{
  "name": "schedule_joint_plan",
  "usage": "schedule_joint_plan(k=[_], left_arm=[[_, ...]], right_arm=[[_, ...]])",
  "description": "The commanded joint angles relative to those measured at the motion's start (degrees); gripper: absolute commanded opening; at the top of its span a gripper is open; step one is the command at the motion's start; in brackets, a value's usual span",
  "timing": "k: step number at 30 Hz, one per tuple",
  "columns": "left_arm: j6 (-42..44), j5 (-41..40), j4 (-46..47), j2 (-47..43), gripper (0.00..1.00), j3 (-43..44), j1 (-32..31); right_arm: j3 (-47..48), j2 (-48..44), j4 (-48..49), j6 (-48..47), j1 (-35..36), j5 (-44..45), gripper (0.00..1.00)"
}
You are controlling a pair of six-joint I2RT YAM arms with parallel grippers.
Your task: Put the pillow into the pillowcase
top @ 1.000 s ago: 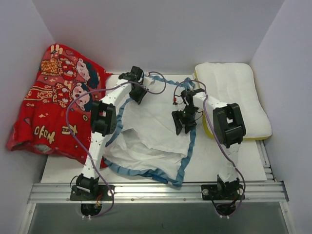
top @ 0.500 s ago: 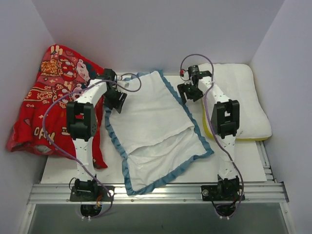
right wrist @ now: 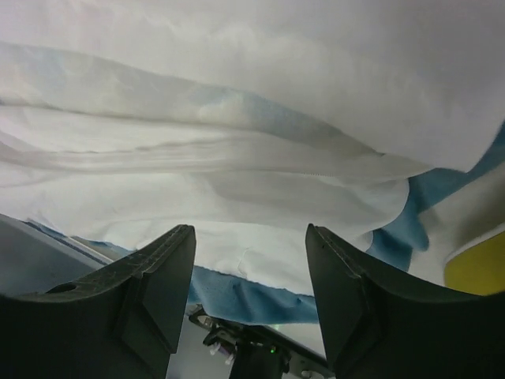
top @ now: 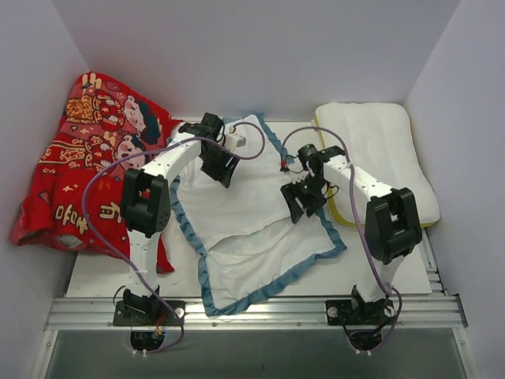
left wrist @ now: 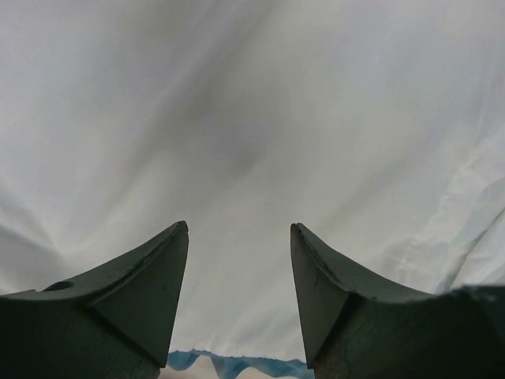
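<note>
The pillowcase (top: pixel 252 213) lies spread flat on the table, white inside up, blue ruffled trim round its edge, with its opening across the lower half. It fills the left wrist view (left wrist: pixel 252 118) and the right wrist view (right wrist: pixel 237 181). The white pillow (top: pixel 387 158) with yellow piping lies at the back right, partly behind the right arm. My left gripper (top: pixel 223 174) is open and empty over the pillowcase's upper left part; its view (left wrist: pixel 239 237) shows white cloth and a strip of the blue trim between the jaws. My right gripper (top: pixel 298 207) is open and empty over the pillowcase's right edge near the opening (right wrist: pixel 248 237).
A red cartoon-figure cloth (top: pixel 87 166) is heaped at the back left, its edge under the left arm. White walls close in the back and both sides. A metal rail (top: pixel 252 309) runs along the table's near edge.
The pillowcase went from bunched to spread flat. Both grippers moved outward to its far corners, then came back in over the cloth, the left toward the upper left part, the right to the right edge.
</note>
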Motion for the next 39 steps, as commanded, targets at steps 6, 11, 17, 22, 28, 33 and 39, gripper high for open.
schedule_joint_plan(k=[6,11,17,22,28,33,39], left_arm=[[-3.67,-0.58,1.87,8.34,0.59,1.81,1.28],[-5.60,-1.37,1.60,16.32,0.58,8.74,4.08],[-3.59,-3.30,1.78,25.30,0.61,26.05,4.88],[-3.32,-5.41,1.78,28.38,0.68,39.58,7.07],[-2.79,0.98,2.22,19.02,0.74,34.96,10.15],[-4.72,9.34,4.76,7.05,0.90,21.51,9.28],[-3.67,8.65,4.94,-3.85,0.97,13.69,8.05]], right_arm=[[4.08,11.21,-4.45,-0.89,-2.87,7.69,0.56],[19.12,23.77,-4.62,0.16,-7.88,7.08,0.55],[31.09,29.86,-1.39,1.39,-10.52,10.24,0.55],[35.67,24.88,-0.32,1.31,-12.73,4.55,0.63],[29.35,10.30,-0.41,1.56,-12.90,2.77,0.81],[28.64,5.26,-0.14,2.88,-16.14,12.07,1.00],[36.25,12.96,0.91,7.89,-29.39,14.73,1.00]])
